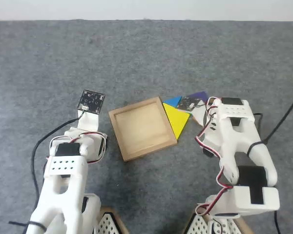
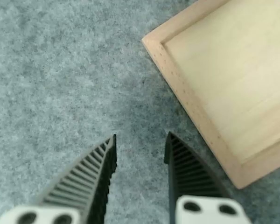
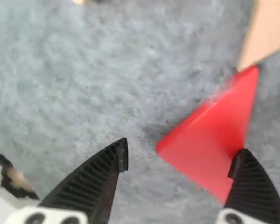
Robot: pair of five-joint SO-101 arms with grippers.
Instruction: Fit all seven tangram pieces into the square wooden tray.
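Right gripper [image 3: 182, 150], spread wide, straddles red triangle [image 3: 214, 140].

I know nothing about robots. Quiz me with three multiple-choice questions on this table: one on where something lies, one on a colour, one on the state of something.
1. Where does the yellow triangle lie relative to the wooden tray?
A. inside it
B. on the carpet beside it, on the right arm's side
C. underneath it

2. What colour is the tangram piece by the right gripper?
A. green
B. red
C. white

3. How is the left gripper?
A. open, holding nothing
B. shut on a piece
C. shut on the tray's rim

Answers: 1 B, the high view shows it outside the rim; 2 B, the right wrist view shows it is red; 3 A, its fingers stand apart over bare carpet.
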